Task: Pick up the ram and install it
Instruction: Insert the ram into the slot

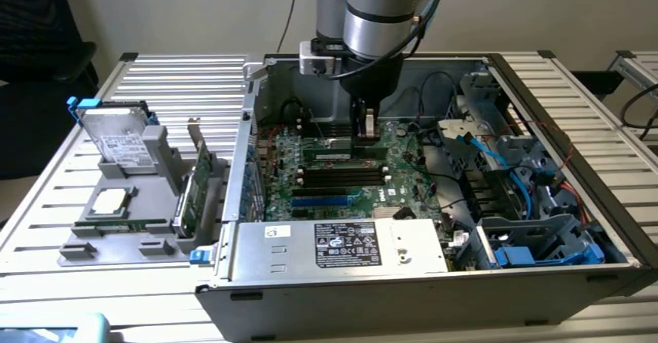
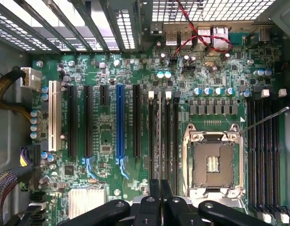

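In the exterior view, your work surface is a silver ribbed aluminium-slat workbench (image 1: 175,73). Three things rest directly on its slats. An open grey sheet-metal computer case (image 1: 308,289) fills the bench from the middle out toward three o'clock, and a grey moulded plastic parts holder (image 1: 113,244) lies at the case's nine o'clock, just beside its side wall. At seven o'clock sits a pale blue object (image 1: 57,329), too cropped to identify.

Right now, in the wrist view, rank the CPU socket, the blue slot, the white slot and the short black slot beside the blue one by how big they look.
1. CPU socket: largest by far.
2. blue slot and white slot: too alike to rank.
3. short black slot: smallest.
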{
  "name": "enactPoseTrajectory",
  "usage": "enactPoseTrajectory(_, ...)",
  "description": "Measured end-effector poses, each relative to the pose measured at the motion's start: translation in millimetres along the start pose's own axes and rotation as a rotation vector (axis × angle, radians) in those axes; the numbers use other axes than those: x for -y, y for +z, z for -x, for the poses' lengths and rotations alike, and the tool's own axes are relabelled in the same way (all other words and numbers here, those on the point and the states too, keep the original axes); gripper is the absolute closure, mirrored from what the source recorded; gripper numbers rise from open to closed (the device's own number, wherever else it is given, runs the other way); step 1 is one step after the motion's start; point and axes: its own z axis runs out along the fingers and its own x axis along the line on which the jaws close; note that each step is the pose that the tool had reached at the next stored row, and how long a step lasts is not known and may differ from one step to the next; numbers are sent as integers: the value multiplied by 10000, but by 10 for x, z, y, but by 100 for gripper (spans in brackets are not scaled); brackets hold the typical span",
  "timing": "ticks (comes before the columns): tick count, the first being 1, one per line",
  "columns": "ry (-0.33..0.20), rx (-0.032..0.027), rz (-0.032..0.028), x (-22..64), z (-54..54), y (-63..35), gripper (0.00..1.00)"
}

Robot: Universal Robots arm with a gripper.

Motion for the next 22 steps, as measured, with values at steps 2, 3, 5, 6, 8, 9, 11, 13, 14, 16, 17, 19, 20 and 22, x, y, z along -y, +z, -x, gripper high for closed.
enactPoseTrajectory(2, -4, -2, 0, 0, 0, 0, 87)
enactPoseTrajectory(3, -4, -3, 0, 0, 0, 0, 87)
enactPoseTrajectory(5, -4, -1, -1, 0, 0, 2, 87)
enactPoseTrajectory(6, -4, -1, -3, 1, 1, 7, 87)
enactPoseTrajectory(8, -3, -37, -2, 0, 0, 13, 87)
enactPoseTrajectory(9, -3, -49, -1, 0, 0, 13, 87)
enactPoseTrajectory(11, -3, -67, -4, 1, 0, 15, 87)
enactPoseTrajectory(13, 1, -150, -4, 0, 0, 21, 87)
enactPoseTrajectory(14, 1, -197, -6, 1, 0, 26, 87)
enactPoseTrajectory(16, 3, -262, -8, 2, 1, 36, 87)
enactPoseTrajectory(17, 3, -272, -8, 2, 1, 42, 87)
enactPoseTrajectory(19, 4, -275, -13, 3, 1, 60, 87)
enactPoseTrajectory(20, 3, -274, -17, 3, 1, 70, 87)
enactPoseTrajectory(22, 4, -274, -21, 6, 2, 87, 87)
